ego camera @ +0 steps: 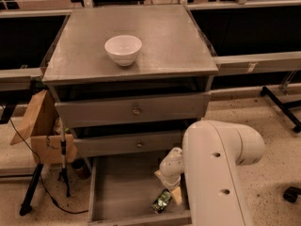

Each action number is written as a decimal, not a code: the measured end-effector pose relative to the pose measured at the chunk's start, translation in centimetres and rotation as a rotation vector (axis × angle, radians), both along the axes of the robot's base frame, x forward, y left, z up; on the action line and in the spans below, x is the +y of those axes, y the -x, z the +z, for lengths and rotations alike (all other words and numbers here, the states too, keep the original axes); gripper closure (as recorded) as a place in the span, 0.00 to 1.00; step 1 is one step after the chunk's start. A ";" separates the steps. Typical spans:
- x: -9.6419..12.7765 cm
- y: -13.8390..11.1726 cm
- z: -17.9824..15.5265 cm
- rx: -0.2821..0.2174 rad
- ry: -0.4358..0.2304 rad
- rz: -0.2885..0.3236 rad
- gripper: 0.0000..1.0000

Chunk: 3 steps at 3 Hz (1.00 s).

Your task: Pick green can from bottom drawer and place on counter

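The green can [162, 201] lies on its side in the open bottom drawer [117, 192], near the drawer's front right corner. My gripper [172, 192] reaches down into the drawer from the white arm [216, 173] on the right and sits right at the can, on its right side. The arm hides the drawer's right part. The grey counter [164, 36] on top of the cabinet carries a white bowl [123, 49] left of its middle.
Two knobbed drawers [135, 110] above the open one are closed. A cardboard box [40, 131] and a black tripod [61, 168] with a cable stand left of the cabinet. Dark shelving runs behind. A black stand foot [282, 105] is on the floor at right.
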State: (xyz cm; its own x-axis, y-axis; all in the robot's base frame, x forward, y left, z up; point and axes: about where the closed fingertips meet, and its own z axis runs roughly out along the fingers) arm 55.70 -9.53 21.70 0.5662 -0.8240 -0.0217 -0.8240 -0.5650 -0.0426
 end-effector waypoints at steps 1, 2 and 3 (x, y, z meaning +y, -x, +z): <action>0.5 -0.3 -0.8 -0.005 -0.046 0.073 0.00; 0.5 -0.6 -1.6 -0.019 -0.044 0.082 0.00; 0.7 -1.3 -4.2 -0.053 -0.058 0.110 0.00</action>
